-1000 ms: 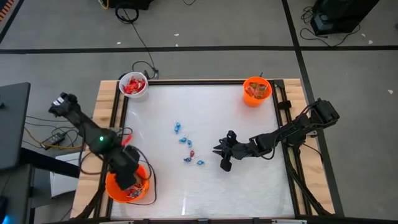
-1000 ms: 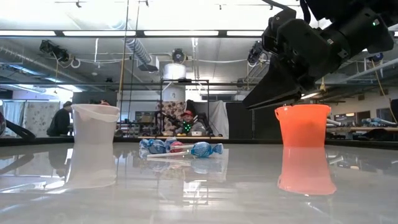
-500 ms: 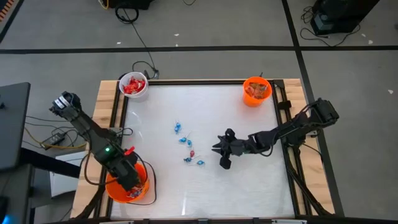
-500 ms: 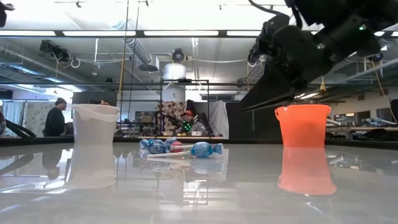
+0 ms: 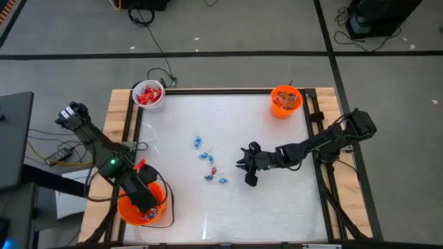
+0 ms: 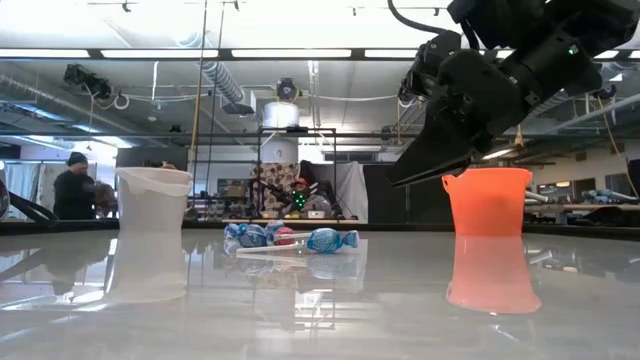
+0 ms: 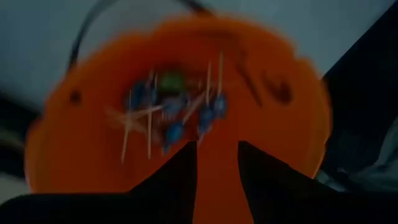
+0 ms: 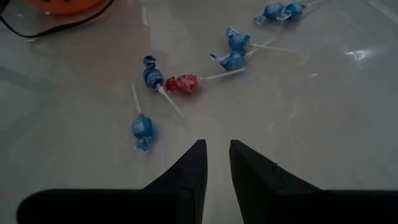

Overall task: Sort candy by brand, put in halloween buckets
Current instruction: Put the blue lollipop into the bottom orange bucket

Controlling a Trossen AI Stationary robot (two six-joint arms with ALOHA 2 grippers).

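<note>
Most of the candy already sits in buckets, as far as we can judge: red packets fill the white bucket (image 5: 148,95) at the far left corner, orange-and-green pieces lie in the small orange bucket (image 5: 285,101) at the far right corner, and blue lollipops on sticks lie in the large orange bucket (image 5: 141,205) at the near left edge, seen from above in the left wrist view (image 7: 174,118). What we still have to sort is a loose cluster of lollipops (image 5: 210,162) near the table's middle: several blue ones (image 8: 236,51) and one red one (image 8: 182,83), all lying flat, with their sticks crossing here and there. Our left gripper (image 7: 217,168) hangs right over the large orange bucket, its fingers a narrow gap apart with nothing between them, so we judge a piece has just been dropped. Our right gripper (image 8: 217,163) hovers low just beside the cluster, pointing at it, fingers a little apart, holding and touching nothing.
</note>
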